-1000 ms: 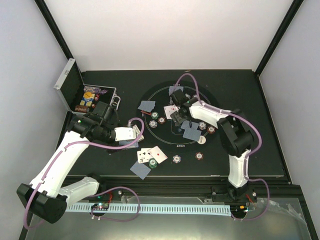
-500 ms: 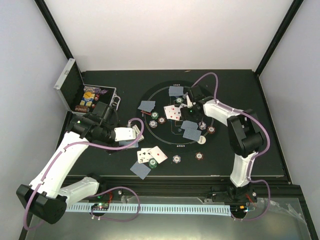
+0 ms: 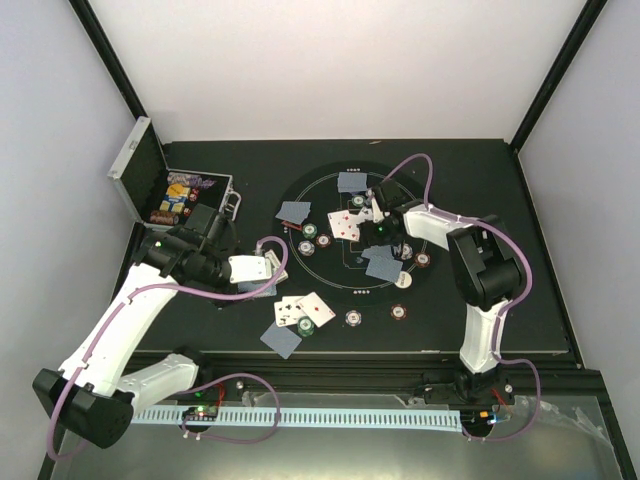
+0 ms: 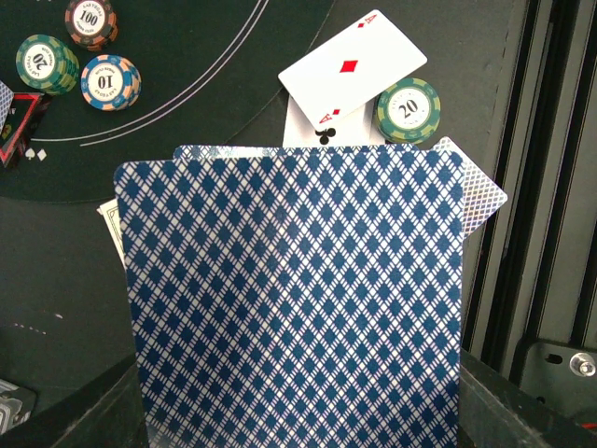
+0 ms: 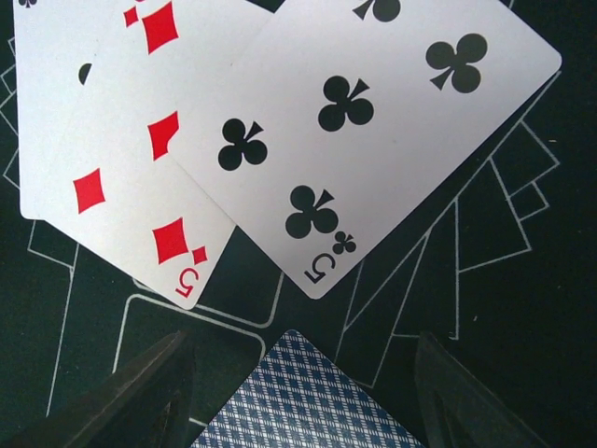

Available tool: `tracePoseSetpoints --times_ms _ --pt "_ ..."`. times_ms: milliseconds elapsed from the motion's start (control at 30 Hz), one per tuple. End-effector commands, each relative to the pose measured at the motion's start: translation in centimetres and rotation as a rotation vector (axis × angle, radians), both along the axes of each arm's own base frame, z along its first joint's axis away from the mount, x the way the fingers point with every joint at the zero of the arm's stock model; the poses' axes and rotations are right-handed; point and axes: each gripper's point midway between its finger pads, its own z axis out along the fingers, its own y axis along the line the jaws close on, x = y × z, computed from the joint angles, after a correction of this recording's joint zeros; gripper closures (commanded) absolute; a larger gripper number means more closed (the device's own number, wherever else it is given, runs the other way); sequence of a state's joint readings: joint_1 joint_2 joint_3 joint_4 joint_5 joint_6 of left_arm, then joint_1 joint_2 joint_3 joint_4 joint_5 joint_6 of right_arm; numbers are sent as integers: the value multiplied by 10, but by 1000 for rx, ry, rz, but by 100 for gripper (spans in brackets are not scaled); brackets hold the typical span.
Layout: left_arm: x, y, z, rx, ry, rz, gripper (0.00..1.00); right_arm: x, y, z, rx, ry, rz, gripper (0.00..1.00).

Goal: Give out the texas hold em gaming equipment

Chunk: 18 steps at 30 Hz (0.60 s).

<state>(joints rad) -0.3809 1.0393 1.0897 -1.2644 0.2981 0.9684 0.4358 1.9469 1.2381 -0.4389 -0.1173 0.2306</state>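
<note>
My left gripper [image 3: 262,270] is shut on a stack of blue-backed playing cards [image 4: 294,299] that fills the left wrist view, held above the table left of the mat. Beyond it lie an ace of diamonds [image 4: 353,70] and a green 20 chip [image 4: 408,107]. My right gripper [image 3: 376,214] hovers open over the mat's middle. A face-down card [image 5: 303,406] lies on the mat between its fingers [image 5: 140,392]. The five of diamonds [image 5: 112,159] and the five of clubs [image 5: 373,121] lie face up just ahead. More face-down cards [image 3: 294,211] and chips [image 3: 353,318] lie around the mat.
The round black mat [image 3: 330,290] fills the table's middle. An open silver case [image 3: 140,170] with chips inside stands at the far left. Three chips [image 4: 90,21] and a red-edged marker [image 4: 19,121] lie on the mat's left side. A black rail [image 3: 350,360] runs along the near edge.
My right gripper has moved from the mat's centre toward its far right part, uncovering the face-up cards. My left arm and its stack have not moved.
</note>
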Motion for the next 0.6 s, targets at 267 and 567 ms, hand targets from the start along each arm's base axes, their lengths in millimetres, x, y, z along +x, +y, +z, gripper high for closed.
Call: tracePoseSetpoints --times_ms 267,567 --pt "1 1 7 -6 -47 -2 98 -24 8 -4 60 51 30 36" --pt "2 0 11 -15 -52 -4 99 -74 8 -12 55 78 50 38"
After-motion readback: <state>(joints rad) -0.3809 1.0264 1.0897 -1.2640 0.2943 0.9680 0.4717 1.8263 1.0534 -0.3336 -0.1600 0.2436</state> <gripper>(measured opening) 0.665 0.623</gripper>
